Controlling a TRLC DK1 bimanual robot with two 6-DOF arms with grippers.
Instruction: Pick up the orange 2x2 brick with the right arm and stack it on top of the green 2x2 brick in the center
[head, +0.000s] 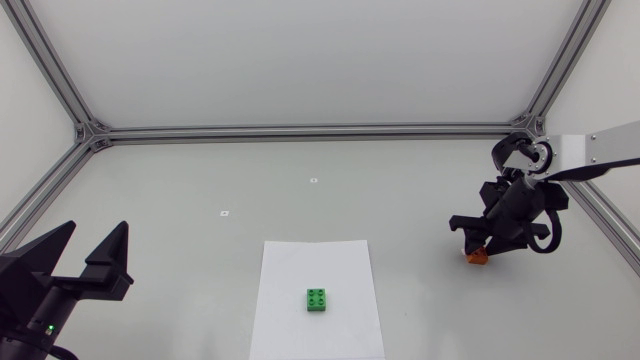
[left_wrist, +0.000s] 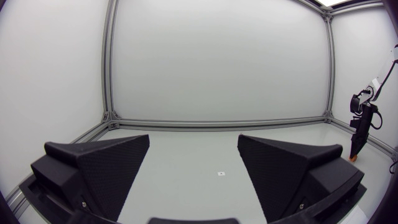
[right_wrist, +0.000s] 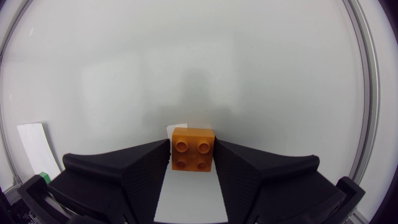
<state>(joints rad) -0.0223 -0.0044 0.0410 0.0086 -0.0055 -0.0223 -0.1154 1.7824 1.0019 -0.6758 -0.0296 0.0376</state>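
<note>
The orange 2x2 brick sits studs-up between the fingers of my right gripper, and both fingers press its sides, so the gripper is shut on it. From above, that gripper points down at the right side of the table with the orange brick at its tips. I cannot tell whether the brick rests on the table or is lifted. The green 2x2 brick lies on a white paper sheet in the front middle. My left gripper is open at the front left, with nothing between its fingers.
Small white marker tags lie on the grey tabletop. An aluminium frame rail runs along the far edge and down both sides. The right arm's link comes in from the right edge.
</note>
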